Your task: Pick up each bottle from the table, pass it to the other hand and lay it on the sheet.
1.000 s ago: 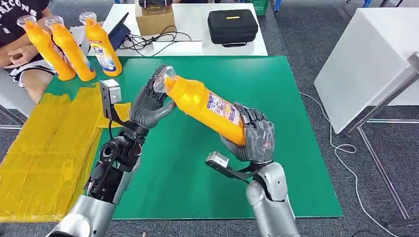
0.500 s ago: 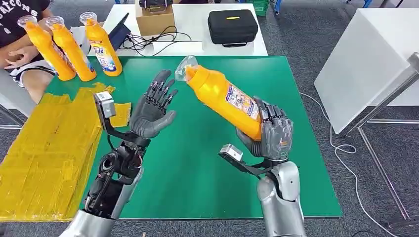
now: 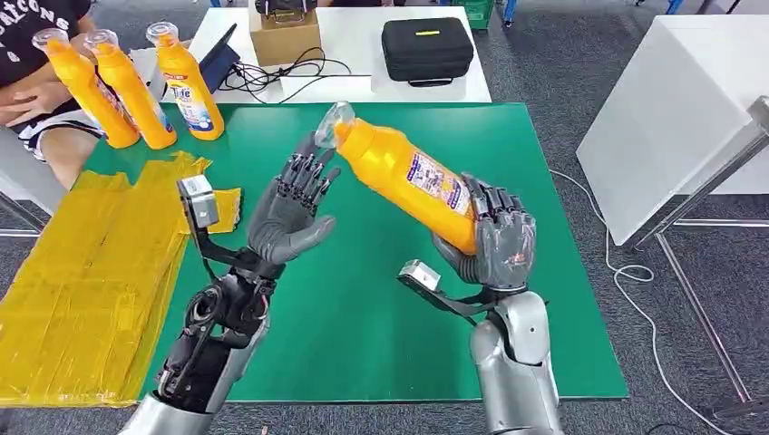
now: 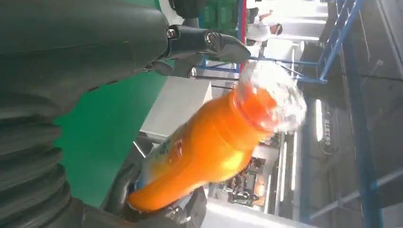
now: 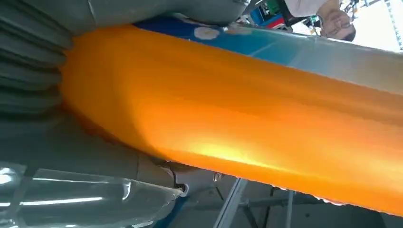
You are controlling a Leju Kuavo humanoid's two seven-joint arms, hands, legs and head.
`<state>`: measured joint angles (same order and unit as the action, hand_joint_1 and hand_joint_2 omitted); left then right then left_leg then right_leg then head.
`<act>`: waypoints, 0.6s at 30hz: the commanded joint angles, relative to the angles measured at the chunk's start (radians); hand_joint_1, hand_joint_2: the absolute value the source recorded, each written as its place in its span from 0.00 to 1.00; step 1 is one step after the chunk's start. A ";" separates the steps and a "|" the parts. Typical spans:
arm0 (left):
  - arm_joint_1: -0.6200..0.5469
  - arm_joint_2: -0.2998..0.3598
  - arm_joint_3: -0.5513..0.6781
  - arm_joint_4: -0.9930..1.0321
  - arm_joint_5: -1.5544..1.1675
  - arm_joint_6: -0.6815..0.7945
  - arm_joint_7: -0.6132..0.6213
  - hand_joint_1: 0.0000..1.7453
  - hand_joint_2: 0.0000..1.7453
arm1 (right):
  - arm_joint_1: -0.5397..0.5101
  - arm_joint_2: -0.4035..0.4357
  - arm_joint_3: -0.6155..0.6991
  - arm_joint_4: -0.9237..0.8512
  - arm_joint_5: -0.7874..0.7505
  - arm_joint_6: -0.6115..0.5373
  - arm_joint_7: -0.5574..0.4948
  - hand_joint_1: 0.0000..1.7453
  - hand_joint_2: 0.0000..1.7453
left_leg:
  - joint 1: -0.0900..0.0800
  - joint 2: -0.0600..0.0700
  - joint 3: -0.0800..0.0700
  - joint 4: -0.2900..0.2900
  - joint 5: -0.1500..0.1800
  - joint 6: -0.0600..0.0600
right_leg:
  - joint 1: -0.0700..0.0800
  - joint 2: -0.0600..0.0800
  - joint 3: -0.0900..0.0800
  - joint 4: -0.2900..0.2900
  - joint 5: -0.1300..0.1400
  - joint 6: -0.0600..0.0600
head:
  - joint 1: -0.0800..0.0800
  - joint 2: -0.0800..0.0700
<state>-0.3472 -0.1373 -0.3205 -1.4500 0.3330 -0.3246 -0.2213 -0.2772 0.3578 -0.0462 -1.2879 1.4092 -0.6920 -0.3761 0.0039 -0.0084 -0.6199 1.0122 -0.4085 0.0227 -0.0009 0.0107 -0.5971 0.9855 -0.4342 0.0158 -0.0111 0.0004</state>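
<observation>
Two silver robot arms rise from the near edge of a green counter (image 3: 381, 344). The right robot hand (image 3: 490, 249) grips the base of one orange bottle (image 3: 403, 177), its fingers wrapped around the lower body. The bottle is held in the air above the counter, tilted, with its clear cap (image 3: 334, 120) pointing up and toward the left robot hand. The left robot hand (image 3: 290, 213) is raised with palm facing the bottle and fingers spread, holding nothing; its fingertips (image 3: 317, 168) are just beside the bottle's neck, and contact cannot be told. In the left wrist view, the same bottle (image 4: 204, 152) passes close to a dark finger (image 4: 209, 42).

On the left part of the counter lies one crinkled yellow sheet (image 3: 91, 272). Beyond it, at the far left corner, three more orange bottles (image 3: 136, 86) stand upright in a row, each with a clear cap. A seated person (image 3: 32, 86) is just behind them.

Farther back, a white table (image 3: 354, 41) carries one black case (image 3: 426, 47), one cardboard box (image 3: 284, 36) and some loose cables (image 3: 272, 72).
</observation>
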 commanded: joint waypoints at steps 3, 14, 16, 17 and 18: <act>-0.049 0.008 -0.075 0.036 0.018 -0.003 0.011 0.00 1.00 | -0.046 -0.032 0.088 0.072 0.020 -0.006 0.040 1.00 1.00 | 0.000 0.001 0.005 0.000 -0.002 -0.001 | 0.000 -0.001 0.005 -0.001 -0.002 0.000 | 0.000 0.000; -0.067 0.012 -0.083 0.051 0.038 -0.003 0.011 0.00 1.00 | -0.031 -0.036 0.150 0.074 -0.009 -0.006 -0.011 1.00 1.00 | 0.000 -0.001 0.004 -0.001 -0.001 -0.001 | 0.000 -0.002 0.004 -0.001 -0.001 0.000 | 0.000 0.000; -0.069 0.013 -0.082 0.051 0.041 -0.004 0.011 0.00 1.00 | -0.031 -0.038 0.151 0.077 -0.012 -0.006 -0.015 1.00 1.00 | 0.000 -0.001 0.004 -0.001 -0.001 -0.001 | 0.000 -0.002 0.004 -0.001 -0.001 0.000 | 0.000 0.000; -0.071 0.014 -0.081 0.049 0.044 -0.003 0.012 0.00 1.00 | -0.032 -0.039 0.157 0.085 -0.012 -0.006 -0.019 1.00 1.00 | 0.000 0.000 0.002 -0.001 0.000 0.000 | 0.000 -0.001 0.002 -0.001 0.000 0.000 | 0.000 0.000; -0.071 0.015 -0.080 0.049 0.046 -0.003 0.012 0.00 1.00 | -0.032 -0.039 0.161 0.087 -0.013 -0.006 -0.021 1.00 1.00 | 0.000 0.000 0.006 -0.001 -0.002 -0.001 | 0.001 -0.001 0.006 -0.001 -0.002 0.001 | 0.000 0.000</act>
<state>-0.3675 -0.1408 -0.3670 -1.4519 0.3681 -0.3281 -0.2163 -0.2778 0.3555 0.0782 -1.2707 1.4000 -0.6935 -0.3826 0.0040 -0.0082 -0.6199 1.0122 -0.4085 0.0227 -0.0008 0.0108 -0.5975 0.9855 -0.4342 0.0158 -0.0111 0.0004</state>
